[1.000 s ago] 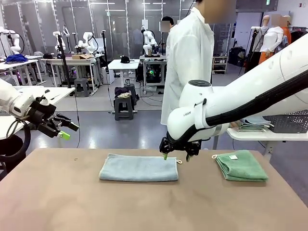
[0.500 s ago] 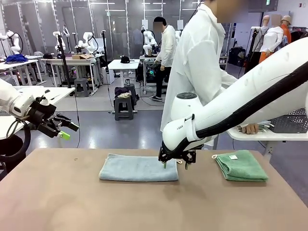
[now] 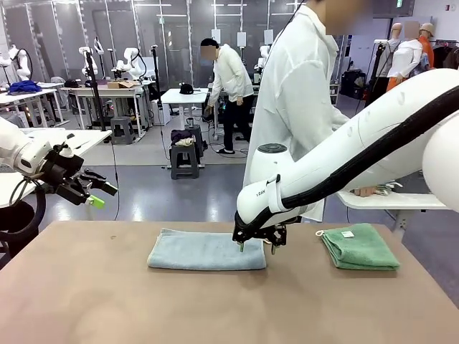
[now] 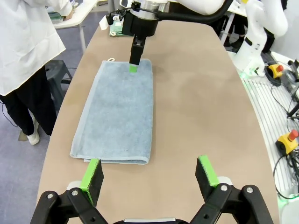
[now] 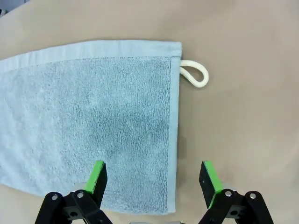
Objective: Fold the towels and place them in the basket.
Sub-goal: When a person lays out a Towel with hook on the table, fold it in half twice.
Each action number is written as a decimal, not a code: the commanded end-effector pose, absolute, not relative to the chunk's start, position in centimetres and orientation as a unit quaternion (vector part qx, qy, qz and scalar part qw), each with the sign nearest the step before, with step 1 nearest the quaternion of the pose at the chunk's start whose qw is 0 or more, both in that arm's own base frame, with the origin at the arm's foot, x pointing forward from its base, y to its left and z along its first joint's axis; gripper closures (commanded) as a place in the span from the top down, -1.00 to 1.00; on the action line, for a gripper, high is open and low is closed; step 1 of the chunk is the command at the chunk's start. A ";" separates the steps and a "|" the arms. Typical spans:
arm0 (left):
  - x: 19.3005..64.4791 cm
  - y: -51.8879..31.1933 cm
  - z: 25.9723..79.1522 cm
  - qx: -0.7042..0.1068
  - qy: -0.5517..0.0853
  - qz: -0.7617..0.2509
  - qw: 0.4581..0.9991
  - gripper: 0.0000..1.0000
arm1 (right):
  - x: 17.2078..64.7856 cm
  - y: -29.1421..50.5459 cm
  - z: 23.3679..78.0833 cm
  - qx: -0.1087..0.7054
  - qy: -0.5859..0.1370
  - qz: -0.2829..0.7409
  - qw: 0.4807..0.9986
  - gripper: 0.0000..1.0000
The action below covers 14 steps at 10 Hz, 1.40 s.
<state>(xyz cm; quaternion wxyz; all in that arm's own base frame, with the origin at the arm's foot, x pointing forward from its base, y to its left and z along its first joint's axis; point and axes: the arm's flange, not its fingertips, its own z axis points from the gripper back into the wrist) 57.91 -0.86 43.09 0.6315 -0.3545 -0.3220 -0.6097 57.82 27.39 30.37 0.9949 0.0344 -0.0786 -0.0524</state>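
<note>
Grey-blue towel point(image 5: 88, 126) edge between spread right gripper point(image 5: 152, 179), left gripper point(image 4: 149, 175) spread, apart

Bright, even overhead light fills the room. The right gripper point(image 3: 255, 246) throws a soft shadow beneath itself onto the table beside the towel point(image 3: 206, 251). Wrist views bend outward at their edges; focus is sharp.

We stand in a robotics lab: beyond our brown counter point(image 3: 86, 287) we see rows of white worktables point(image 3: 107, 92) bearing other robot arms, a person in a white lab coat point(image 3: 297, 93), grey floor, glass partitions.
</note>
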 end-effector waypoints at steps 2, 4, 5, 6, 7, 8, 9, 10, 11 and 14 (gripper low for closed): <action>57.6 -1.0 43.1 -0.356 -0.322 -0.610 0.631 1.00 | 59.1 27.6 29.8 0.044 -0.074 -0.072 0.994 1.00; 57.6 -1.0 43.1 -0.356 -0.322 -0.610 0.631 1.00 | 59.5 27.2 29.4 0.053 -0.077 -0.081 0.992 1.00; 57.6 -1.0 43.1 -0.356 -0.322 -0.610 0.631 1.00 | 59.5 27.0 29.4 0.050 -0.076 -0.078 0.993 0.60; 57.6 -1.0 43.1 -0.356 -0.322 -0.610 0.631 1.00 | 59.6 26.8 29.4 0.049 -0.078 -0.077 0.993 0.60; 57.6 -1.0 43.1 -0.356 -0.322 -0.610 0.631 1.00 | 59.6 26.8 29.4 0.051 -0.085 -0.068 0.993 0.60; 57.6 -1.0 43.1 -0.356 -0.322 -0.610 0.631 1.00 | 59.6 26.8 29.4 0.050 -0.086 -0.064 0.993 0.60; 57.6 -1.0 43.1 -0.356 -0.322 -0.610 0.631 1.00 | 59.7 26.8 29.2 0.050 -0.081 -0.061 0.994 0.27; 57.6 -1.0 43.1 -0.356 -0.322 -0.610 0.631 1.00 | 59.8 26.8 29.1 0.044 -0.084 -0.058 0.994 0.21; 57.6 -1.0 43.1 -0.356 -0.322 -0.610 0.631 1.00 | 59.9 26.8 29.0 0.043 -0.084 -0.055 0.994 0.21; 57.6 -1.0 43.1 -0.356 -0.322 -0.610 0.631 1.00 | 60.1 26.5 28.5 0.044 -0.080 -0.052 0.994 0.21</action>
